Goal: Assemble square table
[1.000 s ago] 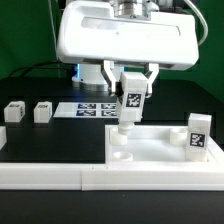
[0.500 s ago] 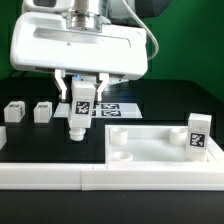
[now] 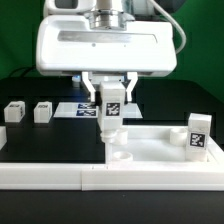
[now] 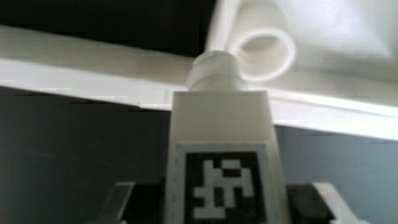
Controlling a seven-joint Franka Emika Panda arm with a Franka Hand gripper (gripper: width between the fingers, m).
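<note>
While the gripper (image 3: 113, 96) hangs mid-frame in the exterior view, it grips an upright tagged leg (image 3: 112, 122) over the left corner of the square slab (image 3: 160, 150) at lower right. A second leg (image 3: 198, 134) stands on the slab's right side. Two spare legs (image 3: 12, 112) sit on the black surface (image 3: 50, 140) at left.

In the wrist view, the held leg (image 4: 222, 140) points toward a round socket (image 4: 267, 50).

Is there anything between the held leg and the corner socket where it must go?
Nothing visible does. The gripper holds the leg upright, its tip close above the corner socket of the slab, with no other part between them.
</note>
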